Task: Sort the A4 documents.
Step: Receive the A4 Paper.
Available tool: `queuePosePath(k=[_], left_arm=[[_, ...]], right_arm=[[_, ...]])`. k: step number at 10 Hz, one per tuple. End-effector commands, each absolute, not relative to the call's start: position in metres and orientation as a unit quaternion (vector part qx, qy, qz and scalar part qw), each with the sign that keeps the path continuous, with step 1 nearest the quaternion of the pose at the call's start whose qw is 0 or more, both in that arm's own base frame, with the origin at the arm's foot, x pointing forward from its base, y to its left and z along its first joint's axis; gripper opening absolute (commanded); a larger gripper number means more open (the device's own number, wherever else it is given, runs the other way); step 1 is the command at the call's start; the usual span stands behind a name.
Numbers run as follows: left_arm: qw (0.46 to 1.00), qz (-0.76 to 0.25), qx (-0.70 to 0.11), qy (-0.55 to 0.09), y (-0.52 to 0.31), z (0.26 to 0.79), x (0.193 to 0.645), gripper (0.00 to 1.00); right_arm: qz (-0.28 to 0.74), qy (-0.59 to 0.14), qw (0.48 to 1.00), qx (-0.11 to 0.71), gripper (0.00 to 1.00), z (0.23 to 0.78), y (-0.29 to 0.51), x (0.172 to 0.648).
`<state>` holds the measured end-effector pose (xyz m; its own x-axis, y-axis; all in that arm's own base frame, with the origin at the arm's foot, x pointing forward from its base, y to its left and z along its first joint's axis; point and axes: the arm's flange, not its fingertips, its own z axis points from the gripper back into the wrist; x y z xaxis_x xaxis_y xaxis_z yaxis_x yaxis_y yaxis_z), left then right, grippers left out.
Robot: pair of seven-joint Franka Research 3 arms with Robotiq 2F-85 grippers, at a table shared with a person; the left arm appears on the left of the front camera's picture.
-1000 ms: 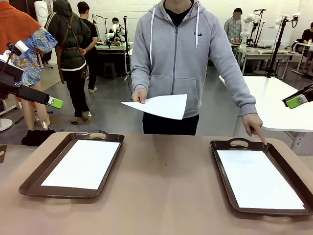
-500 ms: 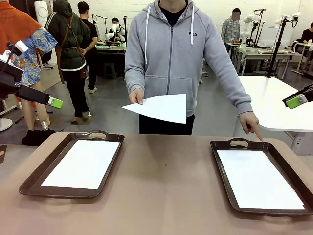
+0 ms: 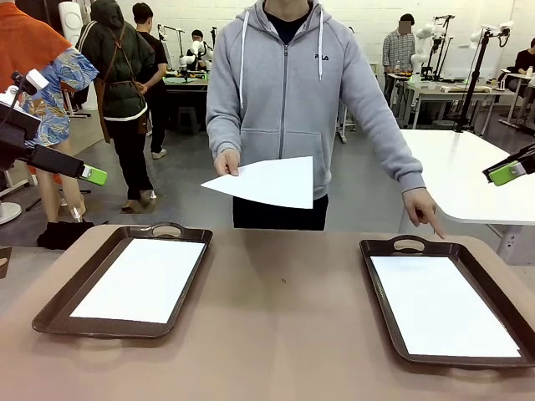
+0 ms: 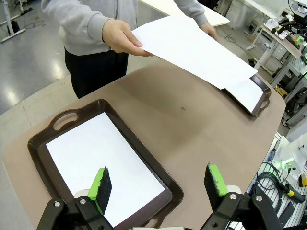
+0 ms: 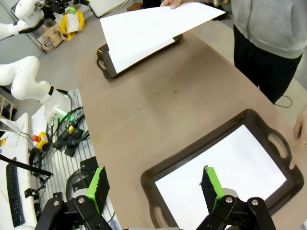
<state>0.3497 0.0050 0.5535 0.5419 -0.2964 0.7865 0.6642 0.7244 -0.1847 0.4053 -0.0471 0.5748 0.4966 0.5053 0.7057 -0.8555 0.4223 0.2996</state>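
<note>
On our table (image 3: 284, 334), each brown tray (image 3: 125, 280) already holds an A4 document (image 3: 142, 278). One more sheet (image 3: 272, 182) is left, held out over the far edge in the person's hand (image 3: 226, 161). Our left gripper (image 4: 158, 184) and right gripper (image 5: 152, 187) hang open, empty.

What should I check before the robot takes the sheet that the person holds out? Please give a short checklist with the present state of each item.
1. Left tool open and holding nothing: ok.
2. Right tool open and holding nothing: ok.
3. Offered sheet held over the table's far edge by the person's hand: ok.
4. Target shown: the other hand points at the right tray: ok.
5. Right tray already holds a sheet lying flat: ok.
6. Either tool close to the offered sheet: not ok, both hang far back.
</note>
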Motion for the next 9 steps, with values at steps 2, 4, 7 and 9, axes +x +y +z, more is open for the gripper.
queuePosePath(k=[2, 4, 7, 9], left_arm=[[0.844, -0.285, -0.238, -0.386, 0.005, 0.553, 0.350, 1.00], [0.844, -0.285, -0.238, -0.386, 0.005, 0.553, 0.350, 1.00], [0.844, -0.285, -0.238, -0.386, 0.005, 0.553, 0.350, 1.00], [0.844, -0.285, -0.238, -0.386, 0.005, 0.553, 0.350, 1.00]], right_arm=[[0.409, -0.264, 0.779, 0.396, 1.00, 0.574, -0.035, 0.420], [0.381, -0.256, 0.776, 0.433, 1.00, 0.574, -0.008, 0.443], [0.302, -0.198, 0.801, 0.477, 1.00, 0.549, 0.045, 0.481], [0.227, -0.153, 0.820, 0.502, 1.00, 0.524, 0.081, 0.507]])
